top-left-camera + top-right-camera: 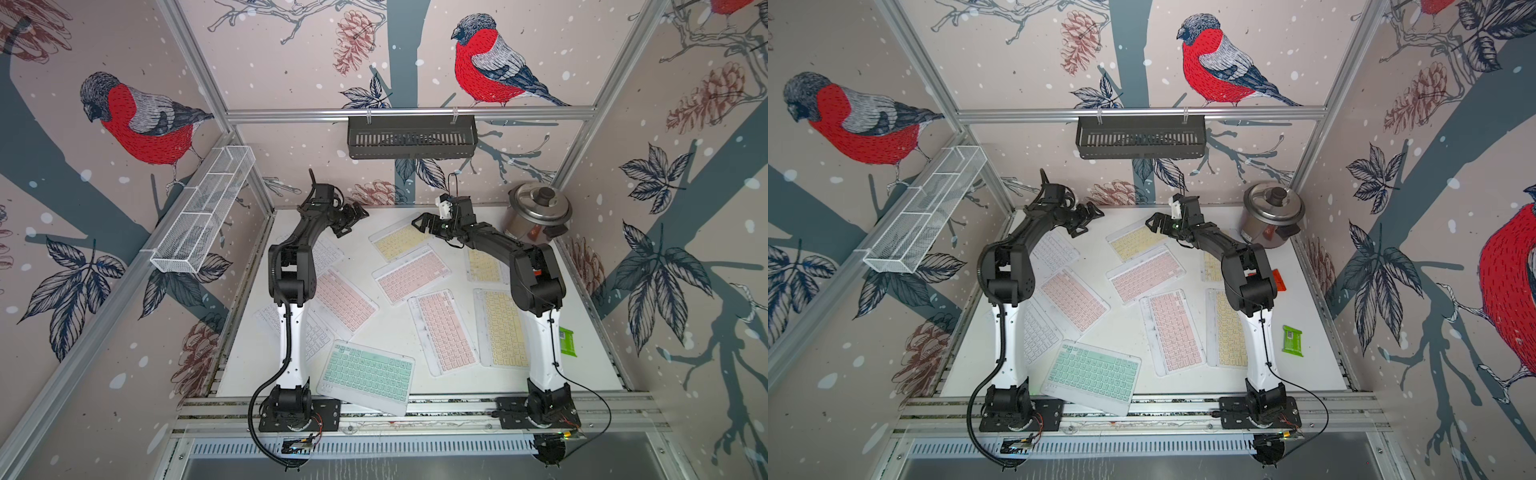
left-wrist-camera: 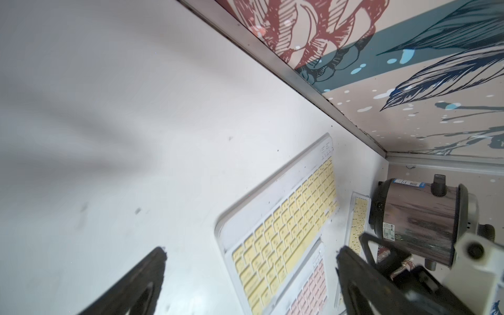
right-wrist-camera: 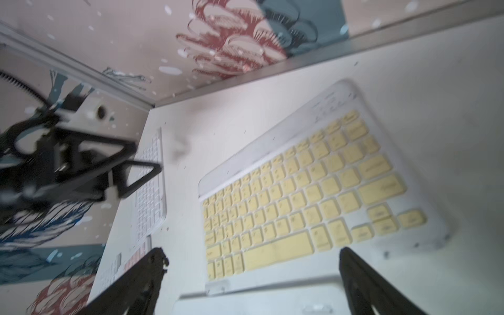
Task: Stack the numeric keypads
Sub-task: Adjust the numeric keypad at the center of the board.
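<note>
Although nine keyboards lay face up on the white bench, no stack had been started, so the task appeared to be at its very beginning. In both top views they were scattered at odd angles. The far yellow keyboard lay at the back middle, with the middle pink keyboard just in front of it, their edges meeting or slightly overlapping. The near pink keyboard and the near yellow keyboard lay side by side. A third yellow keyboard was half hidden under the right arm, near the rice cooker. On the other side lay the left pink keyboard, which seemed to cover an edge of one of two white keyboards, both partly hidden by the left arm. The mint green keyboard sat nearest the front, its near edge overhanging the rail. Any such overlap looked accidental rather than deliberate stacking. The left hand and the right hand hung raised over the far end of the bench, facing each other, each with its fingers spread apart and nothing between them. The right wrist view looked down on the far yellow keyboard beyond its open fingers, which made that keyboard the likeliest first pick. Everything remained to be done: choosing a base keyboard and laying the other eight squarely on it.
</note>
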Controlling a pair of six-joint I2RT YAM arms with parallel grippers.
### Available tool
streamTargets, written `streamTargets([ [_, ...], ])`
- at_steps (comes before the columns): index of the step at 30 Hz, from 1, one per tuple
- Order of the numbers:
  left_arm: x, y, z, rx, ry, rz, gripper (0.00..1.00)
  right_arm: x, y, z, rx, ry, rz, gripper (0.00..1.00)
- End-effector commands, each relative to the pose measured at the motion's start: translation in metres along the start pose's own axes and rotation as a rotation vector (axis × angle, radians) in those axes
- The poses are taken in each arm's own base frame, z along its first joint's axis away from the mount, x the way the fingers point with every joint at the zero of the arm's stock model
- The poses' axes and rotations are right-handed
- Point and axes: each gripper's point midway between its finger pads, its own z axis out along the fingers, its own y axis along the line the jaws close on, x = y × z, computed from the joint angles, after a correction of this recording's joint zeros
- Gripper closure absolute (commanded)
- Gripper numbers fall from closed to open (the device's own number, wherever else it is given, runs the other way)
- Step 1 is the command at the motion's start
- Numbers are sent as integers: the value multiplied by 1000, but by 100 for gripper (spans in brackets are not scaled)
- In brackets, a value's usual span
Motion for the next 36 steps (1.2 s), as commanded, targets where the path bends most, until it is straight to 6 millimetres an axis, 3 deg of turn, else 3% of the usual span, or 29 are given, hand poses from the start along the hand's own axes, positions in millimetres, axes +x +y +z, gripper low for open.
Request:
streamTargets([
  [1,14,-15,-10,62,-5,-14,3,-4,-40,12,111,33,-10,0],
  [5,46,-9,14,52,76,-25,3,-18,-64,23,153,15,-20,0],
  [8,64,-6,35,39,120,-29,3,-18,-80,28,191,27,-26,0],
  [13,76,-4,61,40,164,-37,3,8,-76,39,141,90,-1,0],
  [20,62,7,70,-18,150,-26,3,45,-37,41,42,146,31,0],
  [27,31,4,74,-18,118,-5,3,71,-7,33,-7,170,93,0],
  [32,27,-11,88,28,127,35,3,73,-4,18,-13,150,119,0],
  [36,36,-22,97,51,139,49,3,67,-16,10,8,133,129,0],
])
